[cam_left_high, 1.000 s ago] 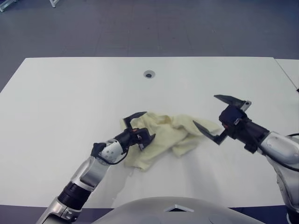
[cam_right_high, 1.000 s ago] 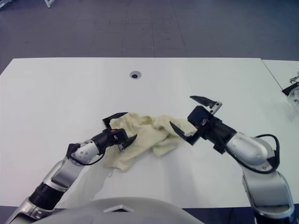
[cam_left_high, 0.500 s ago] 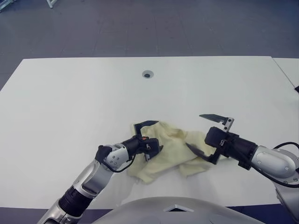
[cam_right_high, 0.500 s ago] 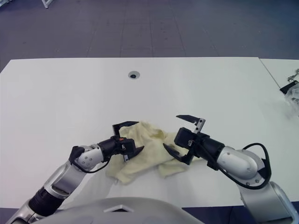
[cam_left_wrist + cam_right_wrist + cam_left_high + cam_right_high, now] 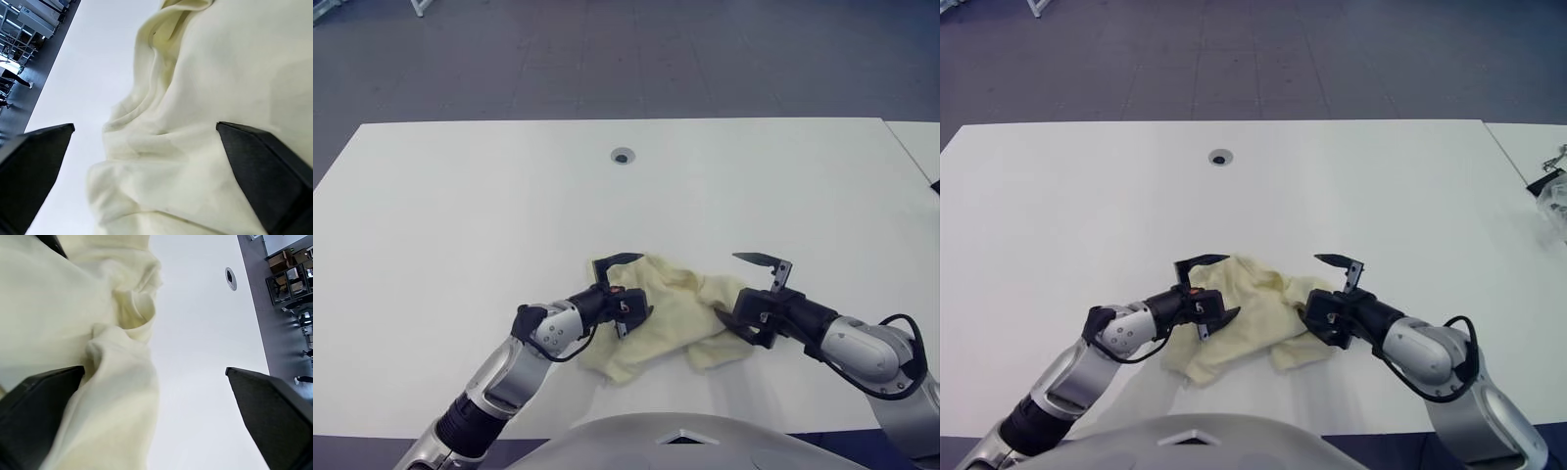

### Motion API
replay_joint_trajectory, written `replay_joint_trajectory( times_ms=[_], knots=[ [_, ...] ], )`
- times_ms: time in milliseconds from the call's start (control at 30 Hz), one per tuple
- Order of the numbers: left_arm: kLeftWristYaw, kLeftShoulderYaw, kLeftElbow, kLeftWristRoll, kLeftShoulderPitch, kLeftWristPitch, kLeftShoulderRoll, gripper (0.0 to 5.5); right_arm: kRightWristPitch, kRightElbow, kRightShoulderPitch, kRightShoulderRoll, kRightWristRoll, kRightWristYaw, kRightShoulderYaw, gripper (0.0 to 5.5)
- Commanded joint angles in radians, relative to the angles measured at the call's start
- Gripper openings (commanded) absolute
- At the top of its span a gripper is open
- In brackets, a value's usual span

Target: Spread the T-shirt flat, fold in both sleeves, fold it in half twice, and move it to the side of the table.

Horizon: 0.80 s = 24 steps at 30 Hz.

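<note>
Seeing the T-shirt (image 5: 661, 318) bunched in a pale yellow heap on the white worktop (image 5: 460, 215), close to the near edge and about midway along it. Not spread flat: the cloth is creased and lumped. There is a thicker roll on the side toward the right edge and a flatter flap running toward the near edge.

Left pincer (image 5: 628, 290): spread wide, at the heap's side toward the left edge. One finger lies along the heap's far-left rim, the other is over the cloth closer to the near edge. In the left wrist view the fingers (image 5: 36, 166) are well apart, one over bare worktop, one over fabric, with rumpled T-shirt between them. Nothing pinched. Contact with the cloth: cannot tell.

Right pincer (image 5: 728, 286): also spread, at the heap's side toward the right edge. The lower finger is down at the rolled cloth, the upper finger lifted above the worktop. In the right wrist view the fingers (image 5: 39, 411) are far apart, one against the roll of fabric, the other over bare worktop. Nothing pinched.

The pincers face each other across the heap.

Round hole (image 5: 624, 156) in the worktop toward the far edge, about midway along it, well apart from the T-shirt.
</note>
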Motion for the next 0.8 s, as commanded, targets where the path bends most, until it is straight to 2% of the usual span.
replay_joint_trajectory(
  times_ms=[33,200,800],
  knots=[
    [-0.018,0.01,-0.002,-0.003,-0.002,0.004,0.015,5.4,-0.009,0.043,-0.056,0.047,-0.047,-0.002,0.065,5.14],
    [-0.039,0.017,0.01,-0.012,-0.015,-0.013,0.023,5.4,0.048,0.012,-0.074,0.101,-0.072,0.007,0.093,4.36],
    [-0.026,0.026,0.019,-0.008,0.005,-0.023,0.026,5.4,0.226,-0.011,-0.099,0.142,-0.085,0.05,0.098,1.58]
  ],
)
